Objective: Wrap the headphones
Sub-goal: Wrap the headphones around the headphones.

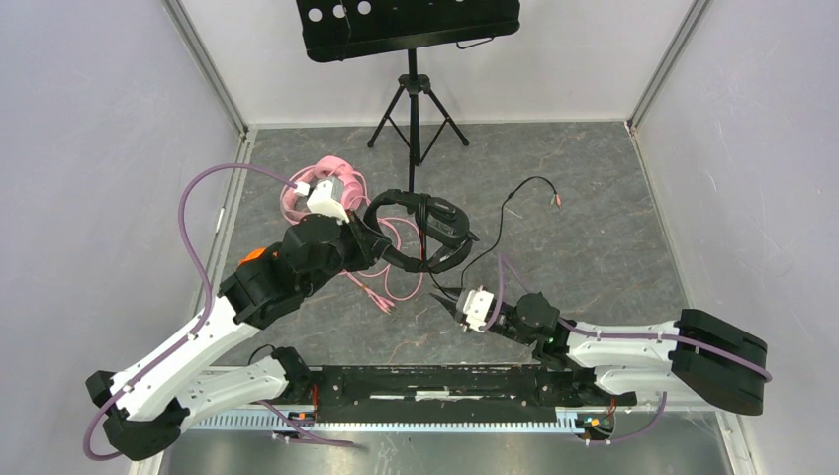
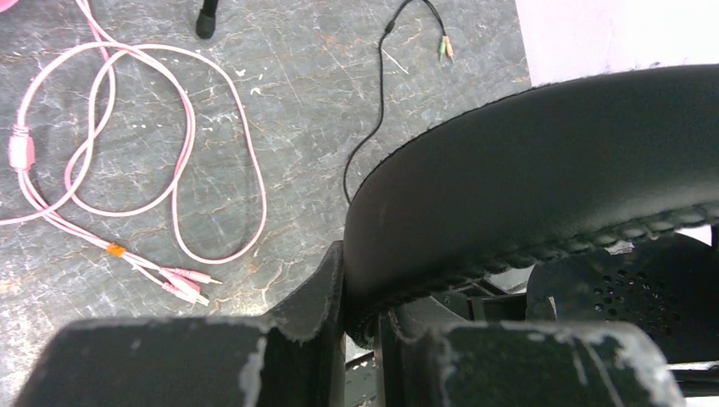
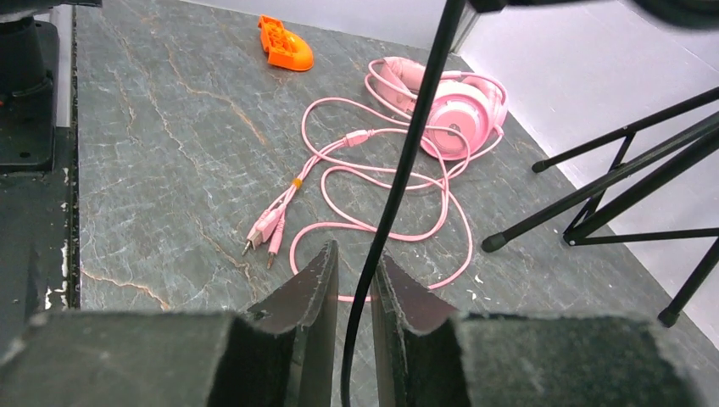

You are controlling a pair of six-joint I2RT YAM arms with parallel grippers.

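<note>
The black headphones hang above the floor, and my left gripper is shut on their headband, which fills the left wrist view between my jaws. Their thin black cable trails right to its plugs. My right gripper sits below the cups. Its jaws stand a narrow gap apart with the black cable running between them, not pinched. The pink headphones lie on the floor, half hidden behind my left wrist in the top view. Their pink cable lies in loose loops.
A black music stand on a tripod stands at the back, its legs close to the pink headphones. An orange piece lies on the floor at the left. Grey walls close in the floor on three sides.
</note>
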